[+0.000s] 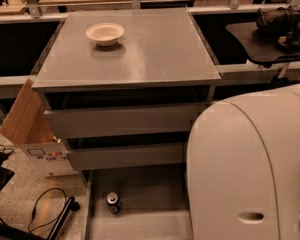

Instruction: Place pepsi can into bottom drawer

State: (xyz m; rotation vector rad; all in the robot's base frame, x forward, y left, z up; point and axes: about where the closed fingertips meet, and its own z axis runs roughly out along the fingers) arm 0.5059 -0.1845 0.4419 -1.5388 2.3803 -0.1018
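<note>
The pepsi can (113,202) stands upright in the open bottom drawer (140,224), near its left side, with its silver top showing. The bottom drawer is pulled out below the two flat-fronted grey drawers of the grey cabinet (130,54). My arm's large white cover (250,169) fills the lower right of the view and hides the drawer's right part. My gripper is not in view; it is hidden behind or below the white arm cover.
A white bowl (105,33) sits on the cabinet top at the back left. A cardboard box (32,134) leans against the cabinet's left side. Black cables (45,209) lie on the floor at the left. A dark table (270,39) stands at the right.
</note>
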